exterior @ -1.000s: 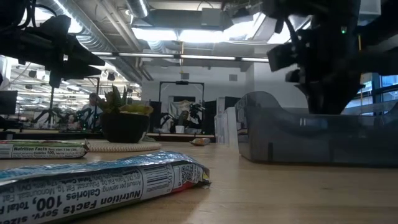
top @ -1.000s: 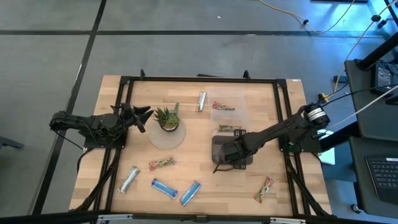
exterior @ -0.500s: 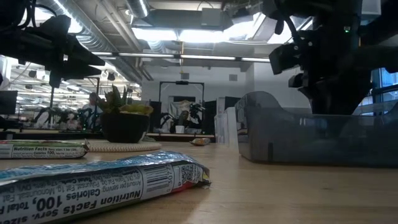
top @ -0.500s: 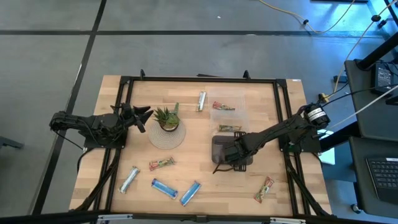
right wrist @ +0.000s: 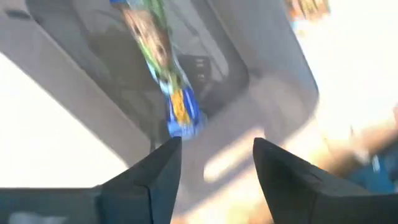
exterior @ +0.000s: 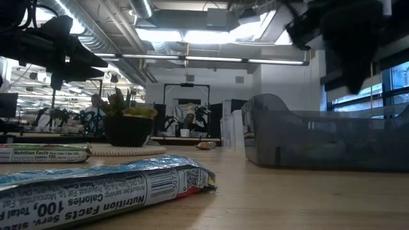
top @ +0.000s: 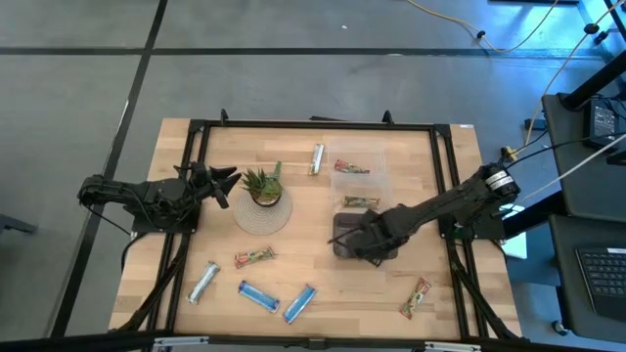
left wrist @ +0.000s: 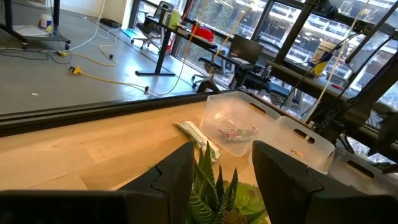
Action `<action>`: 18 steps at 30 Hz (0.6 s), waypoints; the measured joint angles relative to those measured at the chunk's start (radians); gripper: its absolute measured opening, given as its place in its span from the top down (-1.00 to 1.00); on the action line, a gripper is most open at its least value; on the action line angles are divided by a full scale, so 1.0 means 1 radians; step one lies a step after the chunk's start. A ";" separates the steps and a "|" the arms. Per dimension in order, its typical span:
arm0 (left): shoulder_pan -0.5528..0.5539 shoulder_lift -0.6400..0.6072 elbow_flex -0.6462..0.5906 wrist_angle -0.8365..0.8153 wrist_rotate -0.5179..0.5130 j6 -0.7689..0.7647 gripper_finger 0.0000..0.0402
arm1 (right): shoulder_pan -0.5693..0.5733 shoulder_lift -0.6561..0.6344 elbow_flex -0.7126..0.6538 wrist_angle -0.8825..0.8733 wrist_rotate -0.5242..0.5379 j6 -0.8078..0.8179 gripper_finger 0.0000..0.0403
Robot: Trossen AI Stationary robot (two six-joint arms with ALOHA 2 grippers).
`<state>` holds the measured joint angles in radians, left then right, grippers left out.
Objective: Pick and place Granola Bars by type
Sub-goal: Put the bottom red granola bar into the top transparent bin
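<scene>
Granola Bars lie scattered on the table: a silvery one (top: pixel 203 282), two blue ones (top: pixel 259 294) (top: pixel 300 303), green-tan ones (top: pixel 254 257) (top: pixel 415 298) and a silvery one (top: pixel 317 158) at the far side. One bar lies in each clear bin (top: pixel 352 167) (top: pixel 360 202). My right gripper (top: pixel 340 238) (right wrist: pixel 214 168) hangs open above the grey bin (top: pixel 377 252), where a green and blue bar (right wrist: pixel 163 59) lies on the floor. My left gripper (top: pixel 223 182) (left wrist: pixel 217 180) waits open beside the potted plant (top: pixel 261 186).
The three bins stand in a row right of centre, the grey one (exterior: pixel 319 137) nearest. The plant sits on a round mat (top: pixel 262 213). A green bar (left wrist: pixel 196 134) lies near the mat. A dark frame (top: pixel 313 124) runs round the table's edges. Bare wood lies between the near bars and the bins.
My right gripper has risen out of the grey bin and shifted a little to the right; its wrist view is blurred with the motion. The left arm and the bars on the table have kept still.
</scene>
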<state>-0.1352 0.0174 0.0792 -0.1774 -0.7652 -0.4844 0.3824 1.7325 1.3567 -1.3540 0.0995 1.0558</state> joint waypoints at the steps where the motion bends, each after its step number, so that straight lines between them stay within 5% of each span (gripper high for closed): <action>1: 0.000 0.000 0.000 0.000 0.000 0.000 0.22 | 0.021 0.000 0.016 -0.034 -0.001 0.051 0.00; 11: 0.000 0.000 0.000 0.000 0.000 0.000 0.22 | 0.295 -0.001 0.072 -0.111 -0.043 0.777 0.00; 18: 0.000 0.000 0.000 0.000 -0.002 0.000 0.22 | 0.364 -0.001 0.072 -0.007 -0.043 0.952 0.00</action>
<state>-0.1354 0.0174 0.0792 -0.1776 -0.7675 -0.4845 0.7460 1.7317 1.4284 -1.3609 0.0563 2.0079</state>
